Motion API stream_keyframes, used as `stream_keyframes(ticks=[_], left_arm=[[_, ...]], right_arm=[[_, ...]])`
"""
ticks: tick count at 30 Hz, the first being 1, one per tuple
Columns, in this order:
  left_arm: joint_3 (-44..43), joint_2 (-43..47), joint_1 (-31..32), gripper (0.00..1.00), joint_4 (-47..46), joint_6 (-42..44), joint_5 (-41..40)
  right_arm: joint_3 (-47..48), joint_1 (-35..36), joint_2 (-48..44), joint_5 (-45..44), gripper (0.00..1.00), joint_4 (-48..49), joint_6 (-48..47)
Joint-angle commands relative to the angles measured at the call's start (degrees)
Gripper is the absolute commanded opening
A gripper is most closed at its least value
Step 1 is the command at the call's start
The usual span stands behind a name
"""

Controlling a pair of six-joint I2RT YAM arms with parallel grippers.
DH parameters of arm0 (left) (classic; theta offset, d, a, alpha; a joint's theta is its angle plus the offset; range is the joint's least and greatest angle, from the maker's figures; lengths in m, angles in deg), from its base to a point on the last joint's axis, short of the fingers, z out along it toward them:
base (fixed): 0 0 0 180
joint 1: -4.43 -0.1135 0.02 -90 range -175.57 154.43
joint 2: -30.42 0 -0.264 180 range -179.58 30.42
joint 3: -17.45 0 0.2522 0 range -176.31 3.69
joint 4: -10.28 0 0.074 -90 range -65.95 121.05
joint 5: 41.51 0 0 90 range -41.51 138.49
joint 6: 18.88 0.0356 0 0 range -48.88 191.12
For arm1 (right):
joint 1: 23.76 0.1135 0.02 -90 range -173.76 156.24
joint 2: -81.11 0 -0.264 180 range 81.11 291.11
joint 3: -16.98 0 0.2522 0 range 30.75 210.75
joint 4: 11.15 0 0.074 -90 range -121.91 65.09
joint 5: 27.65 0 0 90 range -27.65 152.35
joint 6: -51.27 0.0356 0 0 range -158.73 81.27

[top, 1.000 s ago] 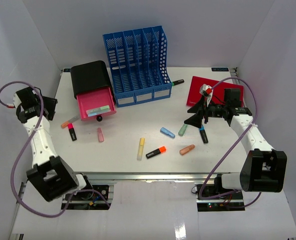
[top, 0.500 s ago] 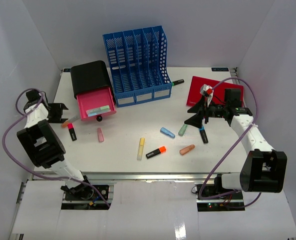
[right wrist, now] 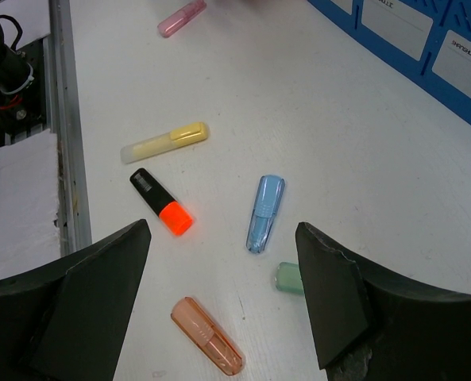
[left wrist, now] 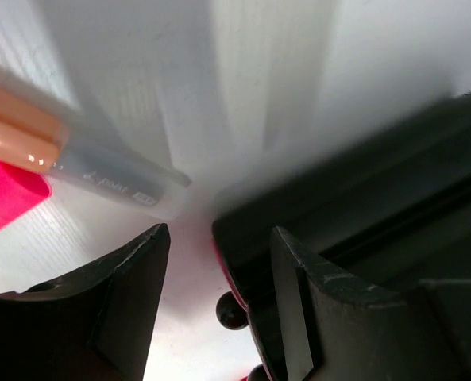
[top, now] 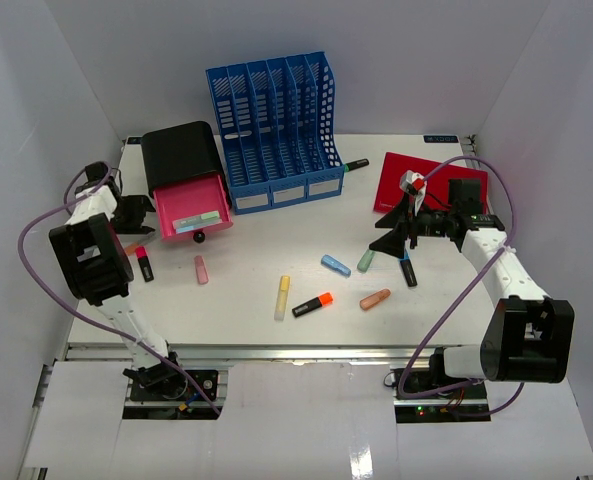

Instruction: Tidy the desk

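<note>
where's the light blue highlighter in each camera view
Top external: the light blue highlighter lies right of centre on the desk.
Left wrist: not in it.
Right wrist: near the centre of the picture.
Shared landmark: the orange-capped black highlighter, lying near it in the top and right wrist views.

Our left arm and right arm pair white tubular links with blocky black joint housings; we see a looping purple cable trailing from each, matte black wedge-shaped fingers at the tips, and a small red-and-white fitting by the right wrist
</note>
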Motion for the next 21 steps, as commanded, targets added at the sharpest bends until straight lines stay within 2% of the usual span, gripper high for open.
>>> stream_keyframes(ticks=[1, 8, 21], left_arm=[[0.25, 2.82, 1.09, 0.65, 3.73, -6.21, -5.2], [2.34, 4.37, 1.32, 0.65, 5.49, -9.9, -10.34], [0.41, -0.3, 0.54, 0.62, 7.34, -11.76, -11.12]], right_arm=[[1.88, -1.57, 0.4, 1.74, 0.8, -1.05, -0.99], [1.97, -1.92, 0.08, 2.07, 0.8, -1.3, -1.08], [1.88, -3.44, -0.03, 2.89, 0.8, -1.41, -0.99]])
